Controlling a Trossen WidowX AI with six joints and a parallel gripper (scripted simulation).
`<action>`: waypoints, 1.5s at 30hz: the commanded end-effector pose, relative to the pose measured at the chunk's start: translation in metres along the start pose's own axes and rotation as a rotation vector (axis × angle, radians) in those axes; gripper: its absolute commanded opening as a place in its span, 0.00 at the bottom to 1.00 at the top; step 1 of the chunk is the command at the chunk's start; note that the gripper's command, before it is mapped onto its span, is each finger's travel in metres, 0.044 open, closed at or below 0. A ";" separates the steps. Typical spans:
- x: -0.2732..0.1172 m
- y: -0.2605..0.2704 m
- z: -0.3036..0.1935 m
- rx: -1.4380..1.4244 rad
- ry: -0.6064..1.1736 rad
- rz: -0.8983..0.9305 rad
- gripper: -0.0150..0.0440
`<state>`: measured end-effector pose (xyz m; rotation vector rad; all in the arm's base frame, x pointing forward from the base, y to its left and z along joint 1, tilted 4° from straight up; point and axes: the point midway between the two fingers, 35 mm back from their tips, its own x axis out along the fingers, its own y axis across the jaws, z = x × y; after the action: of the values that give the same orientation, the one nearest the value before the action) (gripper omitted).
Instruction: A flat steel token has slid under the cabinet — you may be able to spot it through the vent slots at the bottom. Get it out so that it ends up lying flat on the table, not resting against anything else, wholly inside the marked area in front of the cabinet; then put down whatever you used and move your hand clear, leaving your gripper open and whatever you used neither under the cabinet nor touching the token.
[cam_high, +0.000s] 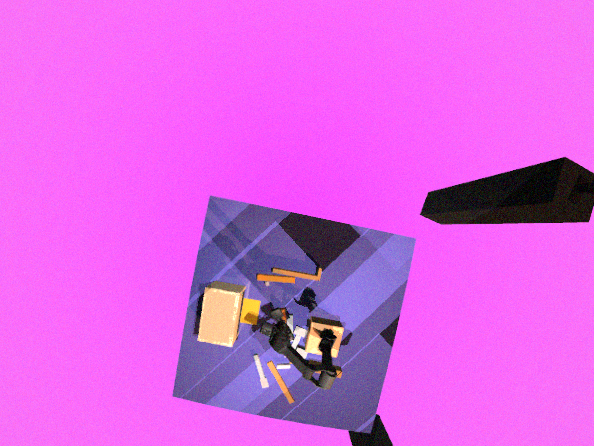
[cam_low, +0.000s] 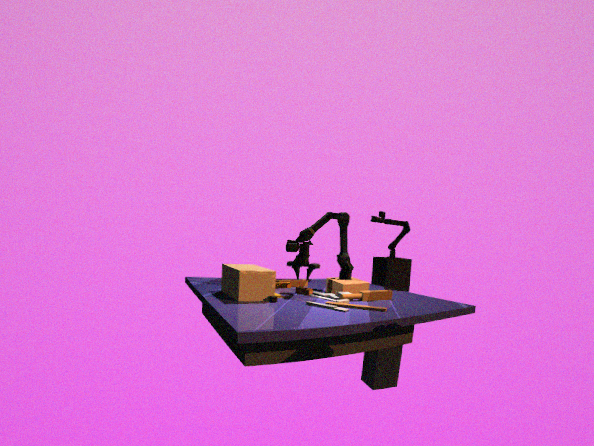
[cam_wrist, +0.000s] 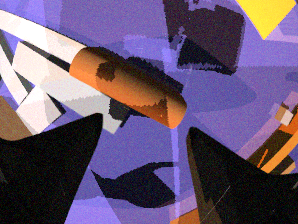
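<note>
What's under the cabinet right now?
Can't tell: the cabinet hides whatever is beneath it, and no token shows in any view. Only the yellow patch beside it is visible.

From above, we saw the cabinet (cam_high: 220, 317) (cam_low: 249, 284) near the left edge of the counter (cam_high: 230, 385) (cam_low: 280, 320) (cam_wrist: 145, 150), with the yellow marked area (cam_high: 251, 307) (cam_wrist: 269, 15) on its right side. Two orange bars (cam_high: 275, 278) (cam_low: 284, 284) (cam_wrist: 290, 124) lay between the counter's middle and its top edge. Toward the bottom edge we saw a pale strip (cam_high: 260, 371) (cam_low: 327, 306) just beside a long orange strip (cam_high: 280, 382) (cam_low: 357, 306), both slanting toward the lower right corner. The black arm (cam_high: 299, 359) (cam_low: 343, 237) reached left over the counter's middle.
</note>
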<state>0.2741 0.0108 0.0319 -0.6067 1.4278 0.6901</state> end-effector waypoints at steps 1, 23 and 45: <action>-0.001 0.000 0.000 -0.032 0.001 -0.002 0.71; -0.001 0.000 0.000 -0.209 0.002 -0.002 0.71; -0.001 0.000 0.000 -0.385 0.002 -0.002 0.71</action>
<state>0.2741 0.0112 0.0320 -0.8861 1.3115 0.9577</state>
